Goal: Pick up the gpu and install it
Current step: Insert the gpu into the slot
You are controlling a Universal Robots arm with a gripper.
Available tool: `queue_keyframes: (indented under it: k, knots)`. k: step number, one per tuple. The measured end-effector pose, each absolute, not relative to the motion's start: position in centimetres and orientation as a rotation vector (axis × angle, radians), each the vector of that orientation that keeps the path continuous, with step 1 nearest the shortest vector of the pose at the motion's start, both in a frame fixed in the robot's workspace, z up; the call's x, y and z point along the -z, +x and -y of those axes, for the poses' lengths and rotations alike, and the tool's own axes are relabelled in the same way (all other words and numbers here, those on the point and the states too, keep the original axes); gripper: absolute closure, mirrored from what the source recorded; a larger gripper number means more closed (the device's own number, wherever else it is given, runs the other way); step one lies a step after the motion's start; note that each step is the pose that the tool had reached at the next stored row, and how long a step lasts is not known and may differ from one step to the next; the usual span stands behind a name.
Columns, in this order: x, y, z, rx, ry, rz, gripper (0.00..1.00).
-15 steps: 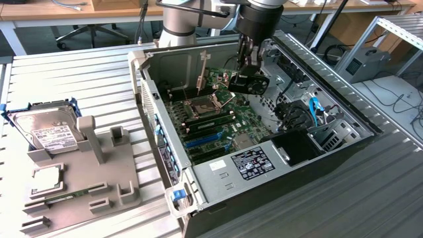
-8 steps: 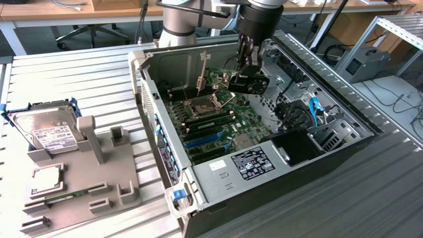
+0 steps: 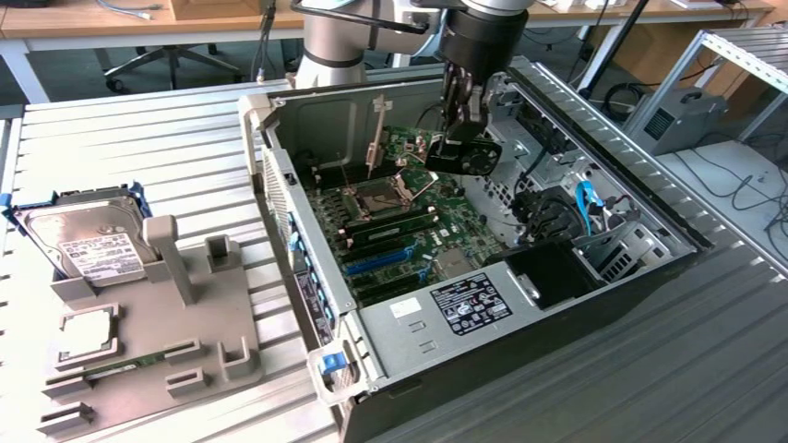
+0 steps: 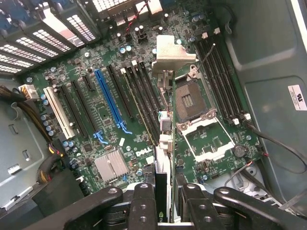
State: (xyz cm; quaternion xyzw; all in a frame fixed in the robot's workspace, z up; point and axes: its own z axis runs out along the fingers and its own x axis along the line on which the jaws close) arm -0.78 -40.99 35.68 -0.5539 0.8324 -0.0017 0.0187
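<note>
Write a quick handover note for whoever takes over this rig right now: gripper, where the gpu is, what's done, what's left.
Gripper: shut on the gpu, holding it edge-on above the motherboard inside the open computer case.
Done: gpu picked up and carried over the case.
Left: it is not seated yet; it hangs clear of the expansion slots.
Hard drive sits in the holder on the exterior view's left.

Ribbed grey metal worktable (image 3: pixel 148 148), wooden desks (image 3: pixel 87 18) behind, office chair base (image 3: pixel 166 65), grey floor (image 3: pixel 62 69)
</note>
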Motion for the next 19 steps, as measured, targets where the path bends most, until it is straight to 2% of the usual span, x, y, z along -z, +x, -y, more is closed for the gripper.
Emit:
queue_keyframes:
  k: [19]
  knots:
    - [-35.68,-0.77,40.99,0.005,-1.734,-2.575,0.74]
